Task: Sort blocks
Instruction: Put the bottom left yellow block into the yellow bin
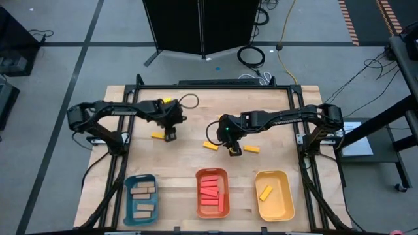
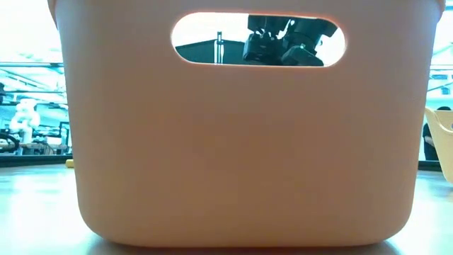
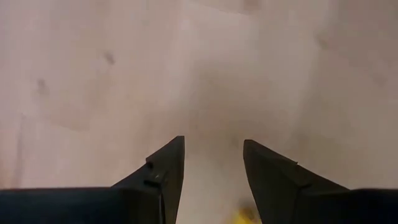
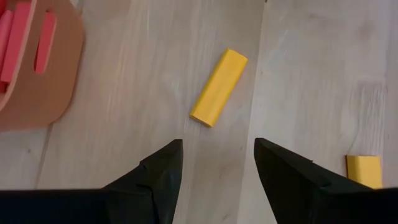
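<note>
Surface (image 1: 196, 117): pale wood, with three trays along your near edge.

Blue tray (image 1: 140, 198): tan blocks (image 1: 144, 192) inside.

Orange tray (image 1: 213, 192): red blocks (image 1: 209, 192) inside (its wall fills the low view).

Yellow tray (image 1: 274, 194): one yellow block (image 1: 265, 192) inside.

Loose yellow blocks: one (image 1: 159, 136) touching or just beside the left tool, one (image 1: 210, 145) left of the right tool, one (image 1: 251, 149) just to its right, one (image 1: 168, 101) beyond the left arm near the far edge.

Left tool (image 1: 170, 136): low over the left-centre of the surface. Your wrist view shows its fingers (image 3: 165, 177) apart, bare wood between them and a scrap of yellow at the frame's edge. Nothing held.

Right tool (image 1: 234, 151): over mid-surface, fingers (image 4: 163, 174) wide apart and empty. A yellow block (image 4: 218, 87) lies ahead of them, clear of both tips; another (image 4: 364, 169) sits off to one side.
</note>
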{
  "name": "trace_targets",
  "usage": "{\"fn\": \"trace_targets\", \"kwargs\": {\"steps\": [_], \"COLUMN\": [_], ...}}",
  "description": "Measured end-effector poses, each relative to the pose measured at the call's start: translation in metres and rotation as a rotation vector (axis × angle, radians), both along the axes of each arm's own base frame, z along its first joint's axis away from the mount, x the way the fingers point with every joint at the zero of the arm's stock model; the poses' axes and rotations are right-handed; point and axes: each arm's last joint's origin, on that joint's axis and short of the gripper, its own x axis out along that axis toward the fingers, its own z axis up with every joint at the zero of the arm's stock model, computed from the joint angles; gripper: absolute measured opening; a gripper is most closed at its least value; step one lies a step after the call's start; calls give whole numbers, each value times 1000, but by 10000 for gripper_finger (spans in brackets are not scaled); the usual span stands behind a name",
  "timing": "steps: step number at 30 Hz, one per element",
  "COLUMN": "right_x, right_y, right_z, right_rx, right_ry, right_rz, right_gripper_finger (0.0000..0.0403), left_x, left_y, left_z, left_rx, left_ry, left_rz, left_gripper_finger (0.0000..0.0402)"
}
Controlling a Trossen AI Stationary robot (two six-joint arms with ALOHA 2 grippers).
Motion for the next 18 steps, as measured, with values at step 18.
{"fn": "trace_targets", "kwargs": {"steps": [18], "right_x": [0], "right_y": [5], "right_z": [0], "right_rx": [28], "right_ry": [7], "right_rz": [-27], "right_gripper_finger": [194], "left_x": [-29], "left_y": [-27], "left_z": [-12], "left_rx": [-20], "left_ry": [241], "left_rz": [-162], "left_gripper_finger": [161]}}
